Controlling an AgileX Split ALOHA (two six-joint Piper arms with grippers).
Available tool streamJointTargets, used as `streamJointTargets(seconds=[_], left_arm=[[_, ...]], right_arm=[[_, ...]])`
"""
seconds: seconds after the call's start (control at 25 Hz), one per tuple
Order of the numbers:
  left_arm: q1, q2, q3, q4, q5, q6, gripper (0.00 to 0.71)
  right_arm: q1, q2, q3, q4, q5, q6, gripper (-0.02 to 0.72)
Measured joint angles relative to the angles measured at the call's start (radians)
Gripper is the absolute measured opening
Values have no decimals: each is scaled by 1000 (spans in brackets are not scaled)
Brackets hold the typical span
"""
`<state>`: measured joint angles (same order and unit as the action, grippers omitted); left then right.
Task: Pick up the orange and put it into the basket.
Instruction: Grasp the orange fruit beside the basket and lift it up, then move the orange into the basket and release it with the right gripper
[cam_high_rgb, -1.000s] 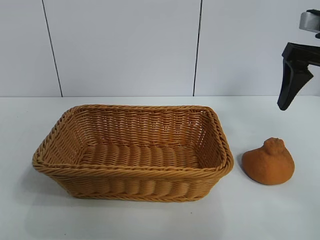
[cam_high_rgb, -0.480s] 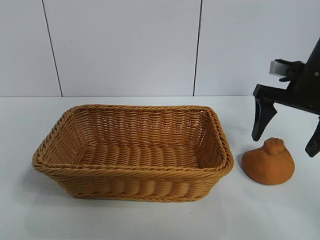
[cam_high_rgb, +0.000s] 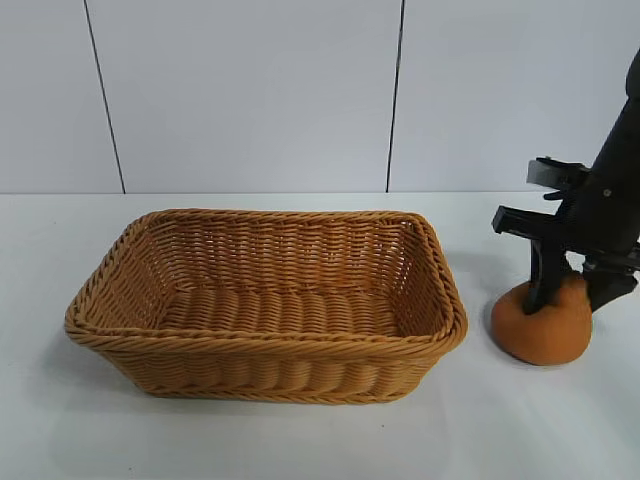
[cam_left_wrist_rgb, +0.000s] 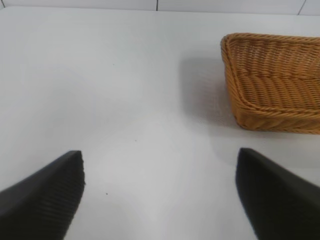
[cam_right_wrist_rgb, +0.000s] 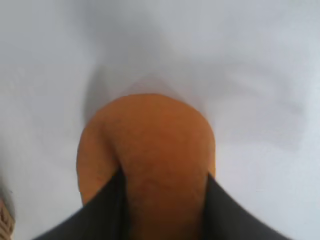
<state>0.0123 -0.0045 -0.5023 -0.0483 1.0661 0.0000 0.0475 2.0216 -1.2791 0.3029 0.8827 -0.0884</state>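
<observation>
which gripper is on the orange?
The right gripper, fingers closed around the orange's top knob. The left gripper hangs open over bare table, beside the basket.

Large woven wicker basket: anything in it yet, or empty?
Empty. The tan woven wicker basket shows only bare weave on its floor. The dull orange-brown knobbed fruit sits on the white table beside it, the right gripper around its knob.

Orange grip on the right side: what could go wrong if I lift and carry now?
The right gripper pinches only the knob atop the orange, so the fruit could slip out or swing on the lift. The basket has a raised braided rim; a low carry could clip it and knock the orange loose.
</observation>
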Motion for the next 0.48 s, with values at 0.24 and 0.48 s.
streamJointTargets(seconds=[0.24,0.48], left_arm=[[0,0,0,0,0,0,588],[0,0,0,0,0,0,588]], right_arm=[[0,-156,0,2,9,-6,36],[25,-274,-4,5,38,-6,36]])
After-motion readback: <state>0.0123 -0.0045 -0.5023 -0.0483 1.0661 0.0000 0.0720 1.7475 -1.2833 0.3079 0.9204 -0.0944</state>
